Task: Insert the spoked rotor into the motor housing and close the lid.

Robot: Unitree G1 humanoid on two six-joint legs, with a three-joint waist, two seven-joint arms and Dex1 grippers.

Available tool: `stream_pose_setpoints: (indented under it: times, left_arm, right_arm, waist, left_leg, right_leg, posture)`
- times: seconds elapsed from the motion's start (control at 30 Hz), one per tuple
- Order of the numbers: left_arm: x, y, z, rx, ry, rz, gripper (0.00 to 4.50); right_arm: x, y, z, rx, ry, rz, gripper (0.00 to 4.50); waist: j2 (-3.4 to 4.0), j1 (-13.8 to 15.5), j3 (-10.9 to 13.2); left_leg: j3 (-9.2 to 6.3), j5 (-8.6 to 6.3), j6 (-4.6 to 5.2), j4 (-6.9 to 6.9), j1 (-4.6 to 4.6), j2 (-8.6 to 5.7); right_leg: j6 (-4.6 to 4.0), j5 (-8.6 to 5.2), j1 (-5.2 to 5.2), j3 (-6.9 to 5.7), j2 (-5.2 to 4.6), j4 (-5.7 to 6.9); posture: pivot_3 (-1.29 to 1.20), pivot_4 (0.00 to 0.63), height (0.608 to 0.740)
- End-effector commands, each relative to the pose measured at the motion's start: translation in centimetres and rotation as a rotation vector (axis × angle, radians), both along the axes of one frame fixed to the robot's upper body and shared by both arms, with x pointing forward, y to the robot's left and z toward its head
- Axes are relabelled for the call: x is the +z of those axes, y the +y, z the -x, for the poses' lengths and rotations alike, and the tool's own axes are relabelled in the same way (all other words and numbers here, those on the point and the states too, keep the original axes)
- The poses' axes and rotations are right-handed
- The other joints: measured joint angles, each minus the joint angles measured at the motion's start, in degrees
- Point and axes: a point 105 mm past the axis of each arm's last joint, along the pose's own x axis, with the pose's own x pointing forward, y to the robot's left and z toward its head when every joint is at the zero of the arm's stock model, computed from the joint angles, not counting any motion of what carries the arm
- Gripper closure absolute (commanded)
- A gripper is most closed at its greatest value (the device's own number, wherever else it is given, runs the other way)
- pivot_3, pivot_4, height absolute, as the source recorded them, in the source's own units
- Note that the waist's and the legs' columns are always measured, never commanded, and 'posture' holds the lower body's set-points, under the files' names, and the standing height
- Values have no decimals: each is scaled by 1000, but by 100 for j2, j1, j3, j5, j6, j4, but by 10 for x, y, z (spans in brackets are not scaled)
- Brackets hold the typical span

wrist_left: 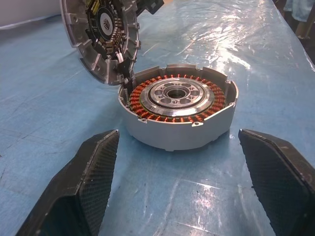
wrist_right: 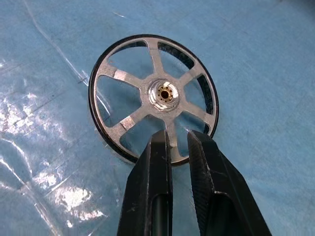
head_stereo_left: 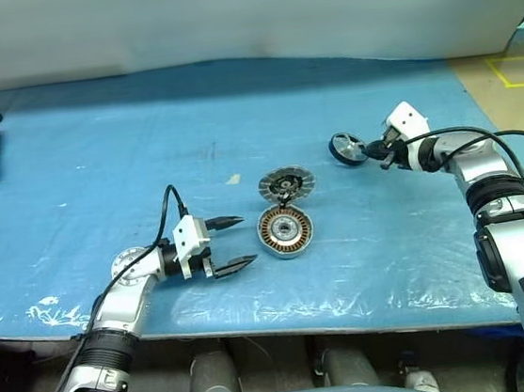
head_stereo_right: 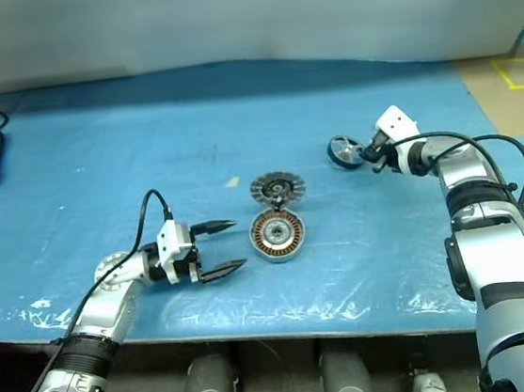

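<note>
right wrist: right tool [wrist_right: 178, 140] fingers nearly together, straddling a spoke of spoked rotor [wrist_right: 153, 96] | left wrist: left tool [wrist_left: 179, 182] spread before motor housing [wrist_left: 178, 112], lid [wrist_left: 101, 37] leaning against it

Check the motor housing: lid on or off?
Off. The motor housing sits open on the table, its copper windings and centre exposed. The lid stands tilted against the housing's rim, ribbed face showing.

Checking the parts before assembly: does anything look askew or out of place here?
The lid is not lying flat: it stands tilted, ribbed face showing, against the motor housing's rim. The spoked rotor lies apart on the blue sheet, at the right end effector. No damage visible.
</note>
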Motion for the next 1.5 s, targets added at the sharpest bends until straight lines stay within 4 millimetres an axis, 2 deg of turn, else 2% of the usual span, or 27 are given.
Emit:
stream_pose_setpoints:
  times: [0.03, 0.43, 0.8, 0.9, 1.0, 1.2, 1.33, 1.43, 1.5]
  left_arm:
    - [9, 1, -3, 5, -47, 5, 436]
    - [14, 2, -4, 6, -52, 0, 436]
    - [9, 5, -4, 13, -46, -8, 436]
    - [9, 5, -4, 14, -45, -8, 436]
    - [8, 5, -4, 13, -43, -8, 436]
    - [6, 4, -1, -1, -34, -4, 436]
    - [6, 1, 1, -17, -28, 2, 436]
    - [7, -1, 1, -31, -25, 8, 436]
    - [7, -2, 1, -38, -23, 10, 436]
  right_arm:
    - [12, 2, -3, 12, -49, -5, 3904]
    - [4, 14, -5, 36, -35, -28, 3904]
    - [-11, 14, -3, 30, -1, 28, 3904]
    - [-8, 14, -3, 30, -11, 0, 4489]
    - [-1, 2, -1, 0, -46, -24, 4489]
    - [12, -18, 20, 37, -77, -175, 4489]
    - [16, -14, 52, 173, -48, -298, 4489]
    - [1, -8, 90, 296, 0, -259, 4489]
    - [-2, 0, 106, 345, 19, -262, 4489]
  waist:
    - [0, -3, 0]
    - [1, 2, 1]
    - [1, 1, 1]
    - [1, 1, 1]
    - [2, 2, 1]
    - [2, 34, 1]
    - [1, 31, 2]
    - [0, 56, 2]
    - [1, 63, 2]
  left_leg:
    - [0, 0, 0, 5, 0, 3]
    - [2, -1, 0, 18, -4, 12]
    - [4, -1, 0, 17, -3, 15]
    - [4, -1, 0, 17, -3, 15]
    - [5, -1, 0, 17, -3, 16]
    - [9, -2, 1, 12, -11, 15]
    - [12, -2, 2, 3, -5, 20]
    - [13, -2, 2, -15, 2, 22]
    - [16, -2, 2, -25, 6, 23]
  right_leg:
    - [-1, 0, 0, 0, 2, 5]
    - [-4, -2, -1, 0, 6, 9]
    - [-5, -3, -2, 0, 7, 8]
    - [-5, -3, -2, 0, 7, 8]
    - [-5, -3, -2, 0, 7, 7]
    - [-6, -3, -3, -1, 5, -8]
    - [-6, -4, -2, -1, 11, -11]
    - [-5, -4, 0, -1, 12, -20]
    - [-5, -4, 5, -2, 13, -35]
  posture:
    - [0, 150, 740]
    - [0, 150, 740]
    - [0, 150, 740]
    - [0, 150, 740]
    - [0, 150, 740]
    - [0, 150, 740]
    - [0, 150, 740]
    - [0, 150, 740]
    - [0, 150, 740]
